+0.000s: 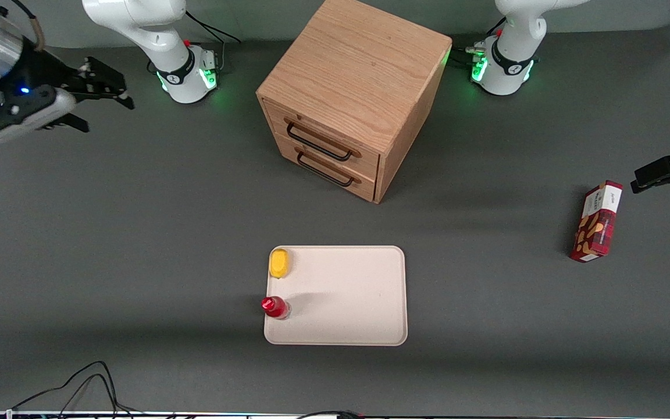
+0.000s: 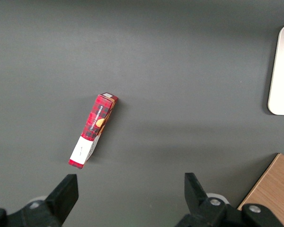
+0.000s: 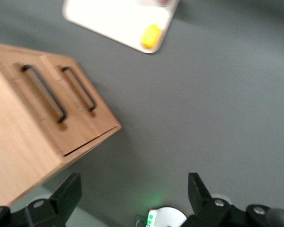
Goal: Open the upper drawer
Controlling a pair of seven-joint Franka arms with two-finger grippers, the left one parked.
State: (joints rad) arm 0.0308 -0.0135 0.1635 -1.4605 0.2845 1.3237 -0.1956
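Currently upper drawer (image 1: 322, 135) shut, handle (image 1: 317, 142) untouched; gripper (image 1: 102, 99) w/ jaws spread, well apart from cabinet (image 1: 358, 75). Approach + pull left.

Gripper (image 1: 105, 102), fingers spread, hangs toward the working arm's end, well apart from the upper drawer (image 1: 320, 138). Bare table (image 1: 184, 174) lies between. Tray (image 1: 370, 326) sits at the cabinet's 6 o'clock, apart.

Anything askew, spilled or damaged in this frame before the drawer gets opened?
Nothing stands out. The wooden cube cabinet sits turned at an angle, its upper drawer and lower drawer both shut. The red patterned carton lies flat toward the parked arm's end. The right arm's claw hangs open, well clear of the cabinet.
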